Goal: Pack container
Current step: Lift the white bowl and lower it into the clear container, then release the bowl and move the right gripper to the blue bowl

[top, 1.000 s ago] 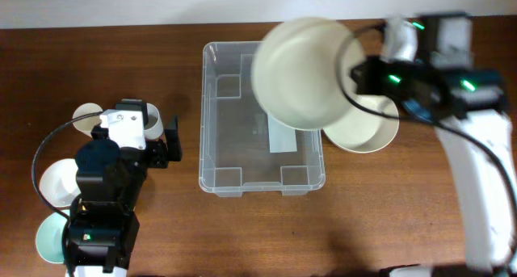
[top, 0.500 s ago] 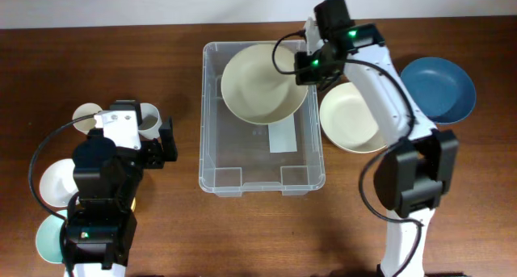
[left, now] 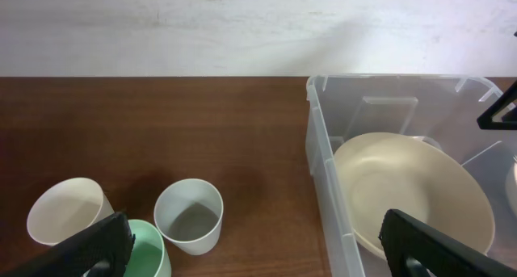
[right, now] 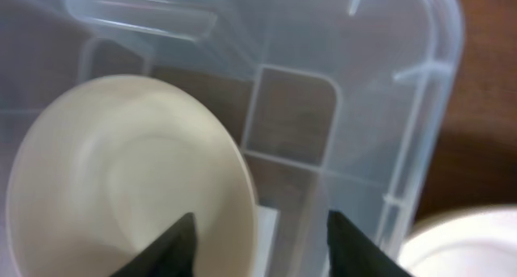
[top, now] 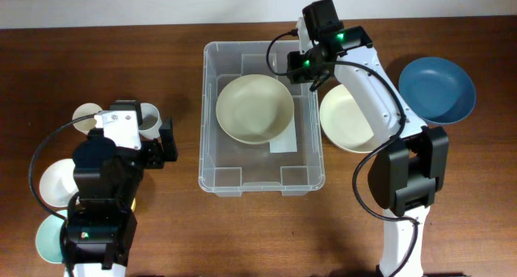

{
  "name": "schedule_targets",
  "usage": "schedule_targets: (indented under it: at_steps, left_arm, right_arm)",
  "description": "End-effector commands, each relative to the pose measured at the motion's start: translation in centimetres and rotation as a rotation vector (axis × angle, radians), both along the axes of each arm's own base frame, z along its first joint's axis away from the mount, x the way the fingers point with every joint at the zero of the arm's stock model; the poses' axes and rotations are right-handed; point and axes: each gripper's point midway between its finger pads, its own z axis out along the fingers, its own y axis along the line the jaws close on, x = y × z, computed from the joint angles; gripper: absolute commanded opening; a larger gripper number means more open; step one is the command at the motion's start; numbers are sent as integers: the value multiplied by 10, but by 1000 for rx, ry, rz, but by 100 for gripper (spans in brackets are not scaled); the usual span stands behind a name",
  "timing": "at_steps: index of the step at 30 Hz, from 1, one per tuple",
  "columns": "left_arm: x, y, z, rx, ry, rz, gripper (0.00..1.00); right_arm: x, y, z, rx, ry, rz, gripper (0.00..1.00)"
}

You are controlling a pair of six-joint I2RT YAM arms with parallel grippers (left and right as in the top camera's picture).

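The container (top: 208, 160) is a clear plastic bin in the middle of the table, with a white label on its base. A cream bowl (top: 254, 109) lies upright inside its far half. My right gripper (top: 300, 69) hangs over the bin's far right part, open. In the right wrist view the bowl (right: 121, 180) has its rim between the spread fingers of that gripper (right: 258, 249), with a gap on both sides. My left gripper (top: 168, 142) stands open left of the bin, holding nothing. The left wrist view shows the container (left: 321, 160) and the bowl (left: 412, 196) at the right.
Right of the bin sit a second cream bowl (top: 355, 119) and a blue bowl (top: 436, 87). On the left stand a cream cup (left: 69, 220), a white cup (left: 188, 215) and a green cup (left: 145, 249), with a white bowl (top: 56, 180) and a teal bowl (top: 48, 237) nearer the front.
The right arm brought the cream bowl down into the bin and opened its jaws; the bowl now lies on the bin's floor. The left arm has not moved.
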Motion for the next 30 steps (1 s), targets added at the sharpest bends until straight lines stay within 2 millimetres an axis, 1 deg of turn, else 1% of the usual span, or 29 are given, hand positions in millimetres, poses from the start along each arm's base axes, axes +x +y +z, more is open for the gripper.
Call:
schedule_targets:
  at_steps: [1, 3, 4, 5, 6, 7, 8, 9, 10, 11, 12, 13, 14, 15, 16, 17, 18, 19, 20, 22, 26, 29, 30]
  left_arm:
    - [1, 2, 9, -12, -19, 14, 100]
    - [1, 2, 9, -12, -19, 14, 100]
    - [1, 2, 9, -12, -19, 14, 100]
    - [1, 2, 9, -12, -19, 14, 100]
    - [1, 2, 9, -11, -19, 14, 100]
    - [1, 2, 9, -11, -19, 14, 100]
    - [0, 2, 9, -11, -16, 14, 100]
    - [0, 2, 8, -11, -14, 14, 100]
    - [0, 2, 8, -11, -12, 14, 100]
    - [0, 2, 7, -11, -9, 14, 100]
    - [0, 2, 7, -11, -8, 14, 100]
    - [0, 2, 7, -11, -8, 14, 100]
    - [0, 2, 7, -11, -8, 14, 100]
    - [0, 2, 7, -11, -8, 14, 100]
    - [0, 2, 7, -11, -8, 14, 100]
    - [0, 2, 7, -11, -8, 14, 100]
    - [0, 2, 7, -11, -8, 14, 100]
    - [0, 2, 7, -11, -8, 14, 100]
    - [0, 2, 7, -11, -8, 14, 100]
    - [0, 2, 7, -11, -8, 14, 100]
    - [0, 2, 7, -11, -9, 14, 100]
    - [0, 2, 7, -11, -9, 14, 100]
    - [0, 2, 7, -11, -9, 14, 100]
  right_arm:
    - [6, -38, 80, -65, -170, -118, 53]
    - [0, -78, 124, -75, -236, -267, 61]
    - [-5, -102, 147, -46, -270, -348, 65]
    - [-7, -109, 153, -36, -276, -376, 67]
    - [-14, -133, 169, -5, -294, -449, 73]
    - [-20, -154, 181, 28, -302, -501, 77]
    - [-28, -178, 189, 66, -302, -540, 78]
    - [-34, -198, 191, 90, -288, -574, 79]
    - [-38, -208, 190, 97, -276, -596, 79]
    - [-49, -239, 181, 111, -226, -691, 80]
    - [-54, -252, 176, 112, -200, -735, 81]
    - [-65, -277, 163, 113, -144, -820, 81]
    - [-73, -294, 152, 111, -107, -871, 82]
    - [-82, -318, 135, 109, -57, -942, 82]
    - [-87, -331, 124, 107, -29, -976, 83]
    - [-97, -353, 99, 102, 33, -1034, 83]
    - [-101, -360, 87, 100, 63, -1054, 84]
    - [-108, -371, 63, 98, 121, -1084, 84]
    - [-113, -376, 46, 99, 159, -1102, 84]
    - [-122, -388, 4, 106, 237, -1136, 85]
    - [-123, -394, -33, 132, 257, -1149, 88]
    - [-117, -393, -53, 145, 235, -1141, 88]
    - [-116, -393, -57, 151, 227, -1138, 88]
